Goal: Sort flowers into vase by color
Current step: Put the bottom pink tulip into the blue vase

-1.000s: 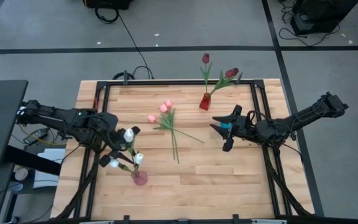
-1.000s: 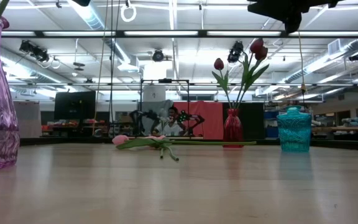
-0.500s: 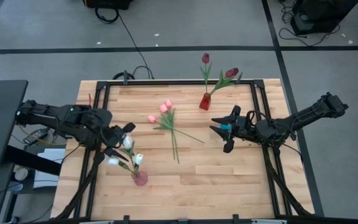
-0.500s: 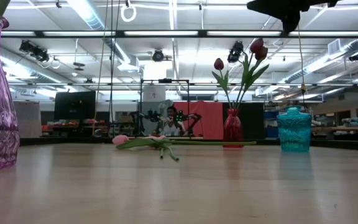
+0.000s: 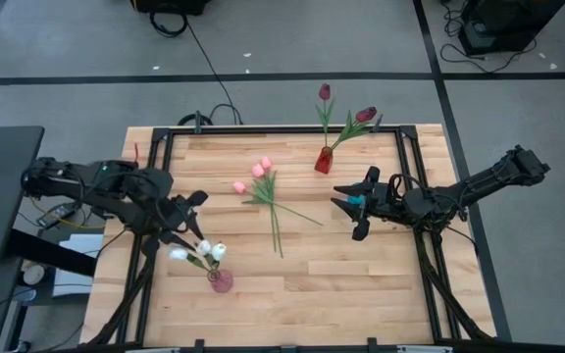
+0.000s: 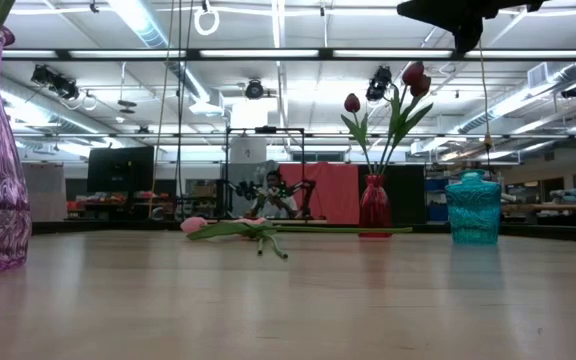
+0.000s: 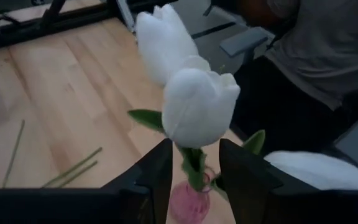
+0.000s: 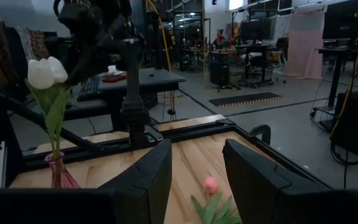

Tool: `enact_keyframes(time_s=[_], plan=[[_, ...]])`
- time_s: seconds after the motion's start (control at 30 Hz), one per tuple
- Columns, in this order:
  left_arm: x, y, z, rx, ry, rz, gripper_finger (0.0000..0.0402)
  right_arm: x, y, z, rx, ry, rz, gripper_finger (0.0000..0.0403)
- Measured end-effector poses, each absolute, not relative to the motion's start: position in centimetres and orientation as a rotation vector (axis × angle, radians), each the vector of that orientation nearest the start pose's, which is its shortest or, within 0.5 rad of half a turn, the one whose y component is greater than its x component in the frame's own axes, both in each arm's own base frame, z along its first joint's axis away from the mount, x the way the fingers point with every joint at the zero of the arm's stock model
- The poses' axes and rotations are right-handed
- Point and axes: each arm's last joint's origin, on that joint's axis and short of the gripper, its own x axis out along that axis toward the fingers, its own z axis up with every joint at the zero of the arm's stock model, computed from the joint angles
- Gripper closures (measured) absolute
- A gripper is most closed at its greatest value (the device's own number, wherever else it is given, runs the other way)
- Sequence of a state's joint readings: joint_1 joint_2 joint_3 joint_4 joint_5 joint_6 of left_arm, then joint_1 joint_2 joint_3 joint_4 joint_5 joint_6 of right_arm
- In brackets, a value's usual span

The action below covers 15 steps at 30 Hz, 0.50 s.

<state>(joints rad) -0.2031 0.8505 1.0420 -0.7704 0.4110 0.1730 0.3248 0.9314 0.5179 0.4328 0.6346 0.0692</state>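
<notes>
Three white tulips (image 5: pixel 204 249) stand with their stems in a pink glass vase (image 5: pixel 222 281) near the table's near-left part. My left gripper (image 5: pixel 186 220) is open just left of them. In the left wrist view its fingers (image 7: pixel 157 171) stand on either side of one tulip's stem (image 7: pixel 191 160), below the head, with gaps showing. Three pink tulips (image 5: pixel 268 196) lie flat mid-table. Two dark red tulips (image 5: pixel 346 118) stand in a red vase (image 5: pixel 323 160) at the far edge. My right gripper (image 5: pixel 354 210) hovers open, right of the pink tulips.
A teal vase (image 6: pixel 473 208) stands right of the red vase (image 6: pixel 374 205) in the low view, below my right gripper (image 6: pixel 458 15). Black frame rails (image 5: pixel 412 186) run along the table's sides. A person in a grey shirt (image 7: pixel 328 50) is beyond the near edge.
My left gripper has drawn back toward the table's left edge, away from the pink vase. The white tulip head that stood highest toward the far side has come down beside the other two over the vase.
</notes>
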Motion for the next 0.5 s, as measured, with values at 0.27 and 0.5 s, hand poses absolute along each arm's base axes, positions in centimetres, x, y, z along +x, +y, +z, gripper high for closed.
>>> enact_keyframes(time_s=[0.27, 0.5], plan=[[13.4, -3.5, 37.9, 0.173, 0.540, -0.504, 0.0265, 19.7, 4.8, 27.4, 0.081, -0.028, -0.309, 0.0244], [12.4, -2.7, 38.5, 0.239, 0.576, -0.304, 0.0265, 20.5, 5.0, 26.4, 0.166, -0.002, -0.317, 0.0247]])
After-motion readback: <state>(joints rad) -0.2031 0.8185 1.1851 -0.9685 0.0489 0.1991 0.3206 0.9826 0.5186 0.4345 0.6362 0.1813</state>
